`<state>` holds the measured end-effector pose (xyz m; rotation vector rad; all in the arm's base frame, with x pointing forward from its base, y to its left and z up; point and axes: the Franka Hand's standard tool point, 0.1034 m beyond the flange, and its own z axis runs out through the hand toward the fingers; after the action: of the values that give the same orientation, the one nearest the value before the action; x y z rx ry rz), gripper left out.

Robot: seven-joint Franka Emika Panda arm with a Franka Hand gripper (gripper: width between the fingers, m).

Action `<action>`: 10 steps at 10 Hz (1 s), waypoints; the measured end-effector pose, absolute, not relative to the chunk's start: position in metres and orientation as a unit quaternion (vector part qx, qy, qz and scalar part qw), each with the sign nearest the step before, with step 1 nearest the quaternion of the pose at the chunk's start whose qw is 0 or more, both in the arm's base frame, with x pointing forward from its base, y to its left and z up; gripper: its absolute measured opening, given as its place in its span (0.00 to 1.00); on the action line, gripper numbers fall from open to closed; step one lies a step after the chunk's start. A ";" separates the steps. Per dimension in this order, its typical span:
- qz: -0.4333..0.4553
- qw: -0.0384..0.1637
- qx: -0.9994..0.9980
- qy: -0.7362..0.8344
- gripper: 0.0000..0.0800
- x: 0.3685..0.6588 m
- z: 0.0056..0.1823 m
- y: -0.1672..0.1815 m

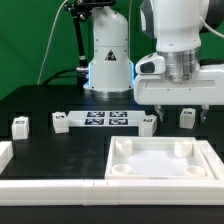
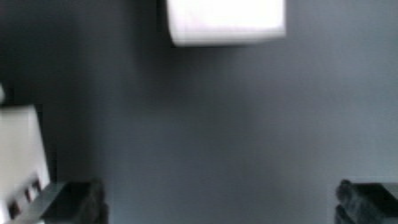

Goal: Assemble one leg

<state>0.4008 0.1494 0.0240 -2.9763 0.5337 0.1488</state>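
The gripper (image 1: 182,102) hangs with its fingers (image 2: 75,198) spread wide and empty, presumably readied for a grasp. One leg (image 1: 187,118) stands upright just beyond the tabletop's (image 1: 160,178) far edge, seemingly below the gripper; the blurred wrist view cannot confirm alignment.

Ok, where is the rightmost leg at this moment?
The rightmost leg stands at the exterior view's right, just behind the tabletop; another leg, then the marker board, lie toward that view's left.
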 end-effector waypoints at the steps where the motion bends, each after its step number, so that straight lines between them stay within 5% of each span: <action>1: 0.052 0.055 -0.982 0.175 0.81 0.391 0.022 0.150; 5: 0.084 0.052 -0.984 0.151 0.81 0.383 0.020 0.150; 10: 0.292 0.064 -0.946 0.125 0.81 0.375 0.022 0.148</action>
<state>0.3749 0.1482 0.0217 -2.8567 0.3775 0.8815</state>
